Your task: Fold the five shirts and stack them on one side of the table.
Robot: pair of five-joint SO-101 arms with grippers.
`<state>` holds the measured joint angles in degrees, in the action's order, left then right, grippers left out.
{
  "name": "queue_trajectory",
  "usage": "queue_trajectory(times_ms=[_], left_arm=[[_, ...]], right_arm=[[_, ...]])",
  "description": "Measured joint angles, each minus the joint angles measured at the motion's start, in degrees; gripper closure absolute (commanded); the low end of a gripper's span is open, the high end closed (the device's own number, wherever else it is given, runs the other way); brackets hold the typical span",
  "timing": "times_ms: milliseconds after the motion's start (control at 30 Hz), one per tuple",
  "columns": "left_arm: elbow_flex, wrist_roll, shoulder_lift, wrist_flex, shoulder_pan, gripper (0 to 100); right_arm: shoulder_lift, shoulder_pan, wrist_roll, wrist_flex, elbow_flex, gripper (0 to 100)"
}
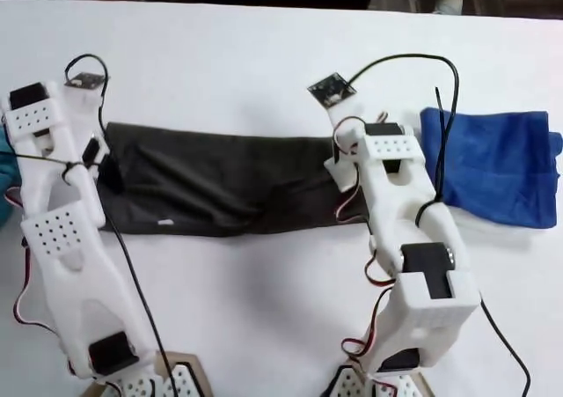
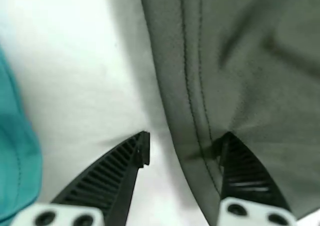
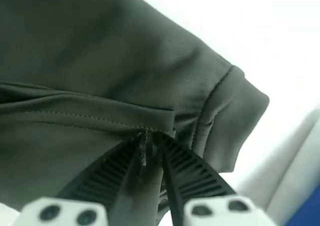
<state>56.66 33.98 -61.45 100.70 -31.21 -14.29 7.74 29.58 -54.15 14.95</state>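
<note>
Now right claw (image 3: 152,140) pinches the dark shirt (image 1: 220,181); left claw (image 2: 186,140) gapes astride its edge.

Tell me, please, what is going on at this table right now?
Two robot arms are working on a dark grey shirt that lies in a long band across the table. The right pincer is shut on a fold of fabric at one end. The left pincer is open at the other end, with one finger over the shirt's edge and one over bare table. A blue shirt lies to the right and a teal cloth to the left.
</note>
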Motion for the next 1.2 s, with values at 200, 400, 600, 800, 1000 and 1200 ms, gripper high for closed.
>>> queue_trajectory(times_ms=[200,400,600,800,1000,1200], left_arm=[[0.4,0.0,-0.5,0.3,1.1,75],[0.4,0.3,-0.7,0.4,3.7,75],[0.4,0.3,-0.7,0.4,4.5,76],[-1.0,0.7,-0.5,0.7,5.2,96],[-5.7,3.6,-0.1,0.9,7.3,98],[-6.5,3.7,1.2,0.9,6.1,98]], right_arm=[[0.0,0.0,-0.4,0.0,0.0,96.3],[5.6,-1.2,-3.5,-2.1,1.8,96.1],[15.2,-6.1,-3.6,3.9,11.5,96.1],[21.1,-6.4,-3.8,7.3,17.8,96.1],[22.3,-6.4,-3.8,7.3,18.0,96.1],[22.4,-6.4,-3.8,7.4,18.8,96.1]])
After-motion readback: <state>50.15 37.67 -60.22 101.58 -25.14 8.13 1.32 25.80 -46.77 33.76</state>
